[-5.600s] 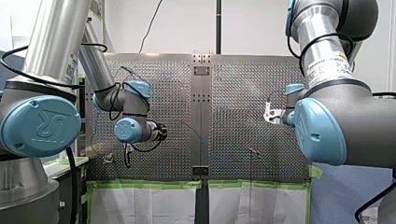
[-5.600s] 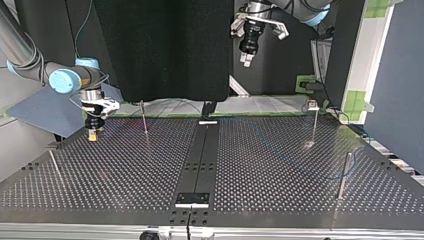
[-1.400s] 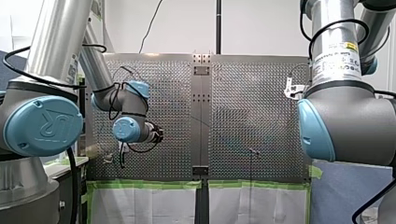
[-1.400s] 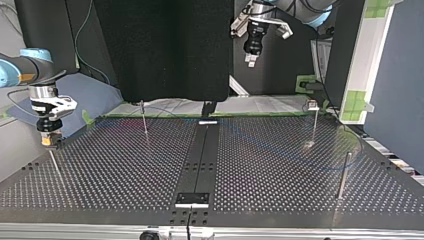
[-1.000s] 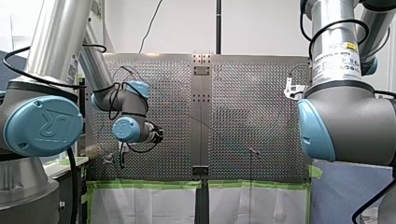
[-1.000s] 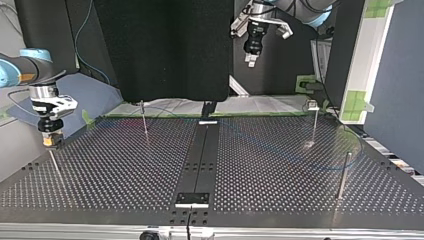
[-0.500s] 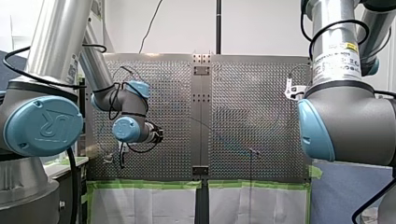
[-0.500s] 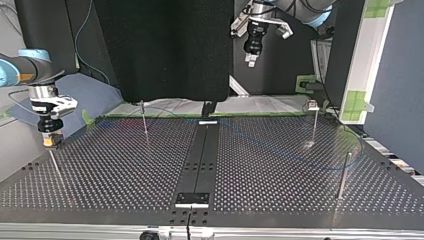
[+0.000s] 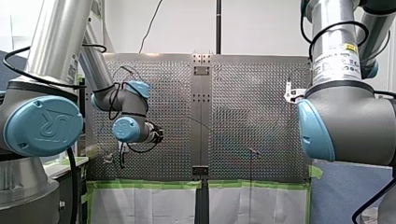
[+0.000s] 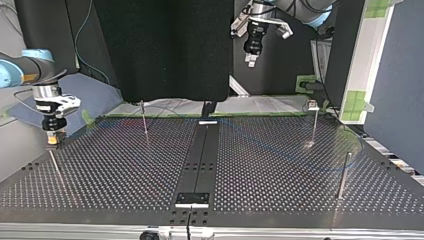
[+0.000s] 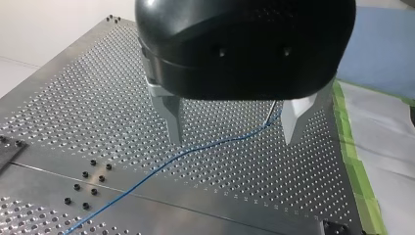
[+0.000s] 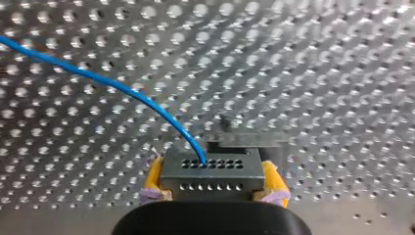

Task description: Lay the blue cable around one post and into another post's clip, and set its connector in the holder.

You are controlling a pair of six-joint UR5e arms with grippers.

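Right wrist view: connector clamped in right jaws, blue cable trailing loose over bench; left jaws wide open, empty; routing, clipping and seating apparently all outstanding.

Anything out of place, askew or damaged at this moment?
Nothing stands out. My right pincer grips the connector level between its yellow pads, the blue cable leaves it in a smooth curve, and my left pincer hangs open above the cable.
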